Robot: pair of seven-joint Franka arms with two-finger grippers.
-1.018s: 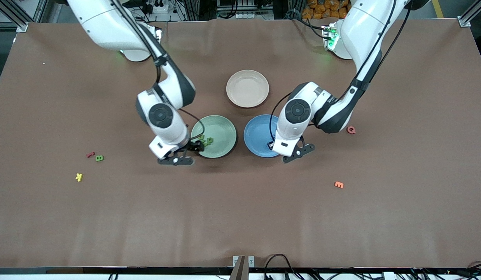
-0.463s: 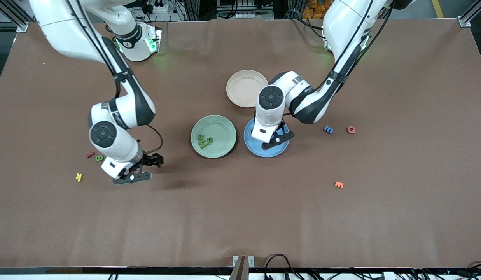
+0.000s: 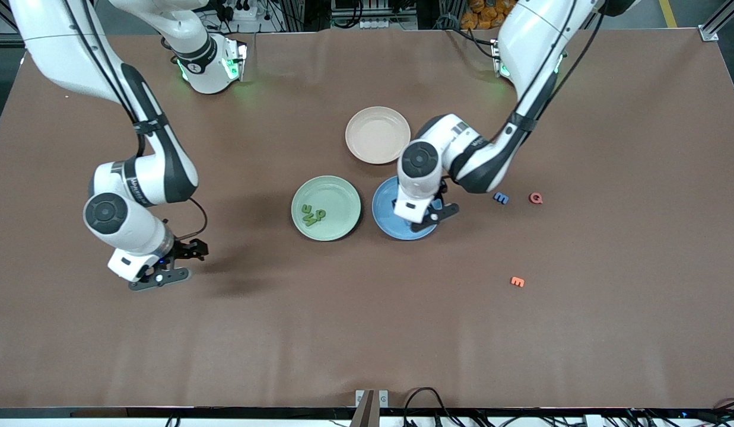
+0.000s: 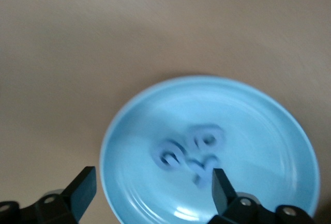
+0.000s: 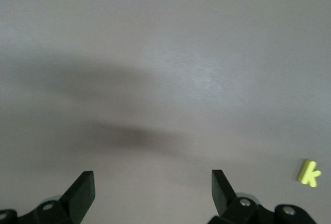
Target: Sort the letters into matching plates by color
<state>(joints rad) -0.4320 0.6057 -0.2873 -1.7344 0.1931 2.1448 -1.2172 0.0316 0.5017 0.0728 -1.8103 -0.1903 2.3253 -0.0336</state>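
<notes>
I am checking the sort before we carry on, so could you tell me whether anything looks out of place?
One blue letter lies on the table beside the red letter, toward the left arm's end, outside the blue plate. The green plate holds three green letters. Nothing looks spilled or damaged.

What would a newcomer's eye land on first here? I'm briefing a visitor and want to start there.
The green plate and blue plate side by side mid-table stand out, each holding letters of its own color. The left gripper hangs open over the blue plate; the right gripper is open over bare table near a yellow letter.
</notes>
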